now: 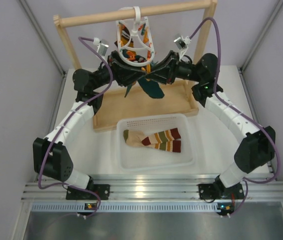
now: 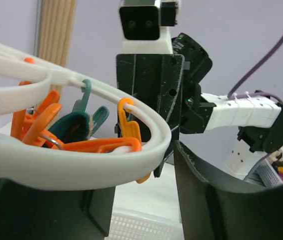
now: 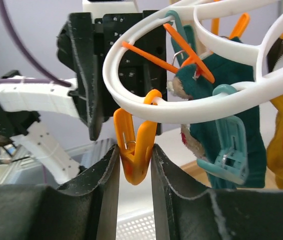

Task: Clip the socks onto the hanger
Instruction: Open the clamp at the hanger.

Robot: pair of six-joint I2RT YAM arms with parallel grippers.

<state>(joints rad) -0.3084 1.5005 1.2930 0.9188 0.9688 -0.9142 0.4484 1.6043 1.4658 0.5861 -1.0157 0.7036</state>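
Squeezes an orange clip (image 3: pixel 133 142) on the hanger (image 3: pixel 146 107) between right gripper (image 3: pixel 134 150) pads, holds left gripper (image 2: pixel 141 172) jaws wide apart at the ring's rim, leaves striped socks (image 1: pixel 154 140) lying in basket (image 1: pixel 131 159) below; probably risks the free-hanging ring swinging and the clip slipping out.

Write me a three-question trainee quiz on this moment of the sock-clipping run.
1. True or false: the striped socks lie in the white basket.
2. What colour is the clip pinched between the fingers of the right gripper? A teal, B orange, C white.
3. Fill in: the hanger hangs from the wooden ____.

Key: 1 true; 2 B; 3 rail.
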